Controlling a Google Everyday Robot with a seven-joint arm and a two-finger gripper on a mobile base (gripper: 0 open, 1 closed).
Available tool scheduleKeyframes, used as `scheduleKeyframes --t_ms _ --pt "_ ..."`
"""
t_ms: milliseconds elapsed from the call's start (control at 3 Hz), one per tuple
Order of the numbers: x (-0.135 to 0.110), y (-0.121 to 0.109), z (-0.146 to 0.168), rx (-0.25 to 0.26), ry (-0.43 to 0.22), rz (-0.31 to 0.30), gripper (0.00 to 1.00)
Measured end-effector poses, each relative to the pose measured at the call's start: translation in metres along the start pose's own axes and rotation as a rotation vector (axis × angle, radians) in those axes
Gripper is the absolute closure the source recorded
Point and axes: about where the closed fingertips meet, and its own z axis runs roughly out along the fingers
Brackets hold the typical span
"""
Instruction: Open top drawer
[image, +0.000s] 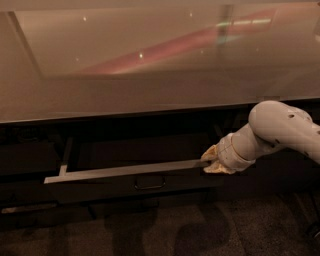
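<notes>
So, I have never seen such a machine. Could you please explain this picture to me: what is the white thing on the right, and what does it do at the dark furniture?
The white thing is the robot's one arm, reaching in from the right. At its tip is the gripper, the part that grasps things. It sits at the right end of the grey rim of the top drawer. Whether it really clamps the rim cannot be seen here. The drawer stands partly open: you see its grey rim, its dark front and the small curved handle in the middle. Above it is a shiny counter top that mirrors some lights. There is only one camera, and it looks down at the counter from the front.
</notes>
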Motion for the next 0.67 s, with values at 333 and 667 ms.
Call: scheduleKeyframes --t_ms 333,667 --pt "-0.0038 -0.0029 -0.007 0.011 -0.004 -0.004 1.0" --pt "-0.0081 -0.0046 -0.0147 0.023 -0.009 -0.01 1.0"
